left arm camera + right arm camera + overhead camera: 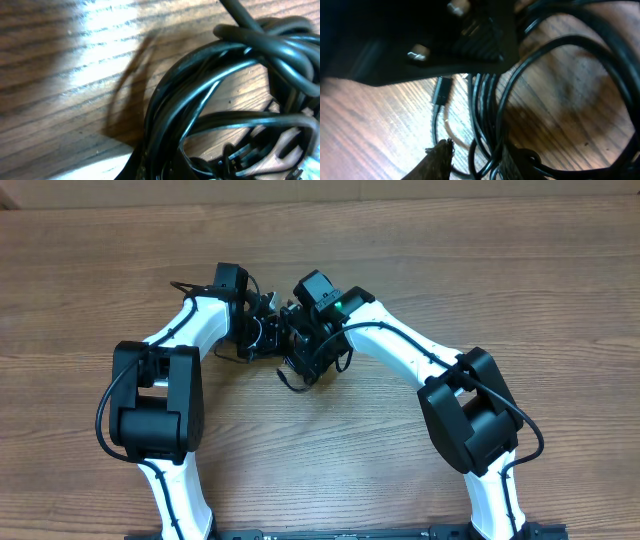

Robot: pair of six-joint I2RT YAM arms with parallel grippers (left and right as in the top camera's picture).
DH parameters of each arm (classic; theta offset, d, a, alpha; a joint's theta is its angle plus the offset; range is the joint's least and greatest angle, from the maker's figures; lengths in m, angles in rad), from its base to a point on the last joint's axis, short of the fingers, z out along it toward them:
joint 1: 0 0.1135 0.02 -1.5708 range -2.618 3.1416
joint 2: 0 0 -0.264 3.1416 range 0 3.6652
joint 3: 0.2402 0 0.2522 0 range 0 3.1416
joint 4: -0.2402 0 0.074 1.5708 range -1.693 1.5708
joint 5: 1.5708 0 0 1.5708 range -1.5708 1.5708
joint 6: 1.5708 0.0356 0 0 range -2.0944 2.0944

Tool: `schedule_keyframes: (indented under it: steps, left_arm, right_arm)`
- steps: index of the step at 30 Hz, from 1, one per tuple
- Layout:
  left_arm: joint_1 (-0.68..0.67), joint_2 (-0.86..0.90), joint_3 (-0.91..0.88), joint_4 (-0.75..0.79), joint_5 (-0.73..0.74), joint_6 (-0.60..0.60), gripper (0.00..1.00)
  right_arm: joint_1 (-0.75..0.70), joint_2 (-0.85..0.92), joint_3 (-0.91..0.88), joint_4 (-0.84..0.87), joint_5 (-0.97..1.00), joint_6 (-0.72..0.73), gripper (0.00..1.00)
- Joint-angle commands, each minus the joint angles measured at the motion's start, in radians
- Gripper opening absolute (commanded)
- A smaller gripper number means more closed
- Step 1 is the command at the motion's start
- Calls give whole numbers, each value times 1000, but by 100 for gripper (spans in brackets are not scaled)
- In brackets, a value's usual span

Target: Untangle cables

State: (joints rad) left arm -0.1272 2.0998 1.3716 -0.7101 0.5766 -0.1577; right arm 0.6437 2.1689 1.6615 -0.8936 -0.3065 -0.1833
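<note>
Black cables lie bunched on the wooden table, centre toward the far edge, with left gripper and right gripper meeting over them. Left wrist: cord loops on wood; clamp state unreadable. Right wrist: plug beside parallel strands; clamp state unreadable.

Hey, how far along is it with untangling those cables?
Done: nothing yet; the cables form one knotted bundle of crossing loops. In hand: the left gripper and right gripper are both down at the bundle, grip unclear. To do: pulling each cord free, including the one with the small plug.
</note>
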Motion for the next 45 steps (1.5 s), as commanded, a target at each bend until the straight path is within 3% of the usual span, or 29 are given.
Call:
schedule_keyframes:
  steps: [1,5,8,16,21,22,32,37,41,45]
  left_arm:
    - [3,25,0,-5,18,20,4]
    - [3,25,0,-14,-10,8,4]
    - [5,25,0,-19,-71,-68,4]
    - [57,25,0,-47,-101,-211,4]
    - [117,25,0,-100,-101,-316,4]
    - [134,25,0,-110,-101,-322,4]
    - [156,25,0,-134,-151,-322,4]
    - [154,25,0,-135,-151,-314,4]
    - [151,25,0,-126,-150,-306,4]
    - [137,25,0,-123,-150,-303,4]
  right_arm:
    - [2,1,-36,37,76,101,31]
    - [2,1,-39,47,134,158,29]
    - [6,3,-41,31,134,158,24]
    - [36,3,-113,113,130,203,21]
    - [48,3,-110,177,180,221,8]
    - [48,3,-103,185,179,221,4]
    - [43,3,113,125,52,320,4]
    - [21,3,134,91,-43,400,4]
    - [13,3,133,17,-61,317,30]
    - [27,3,109,-30,30,306,32]
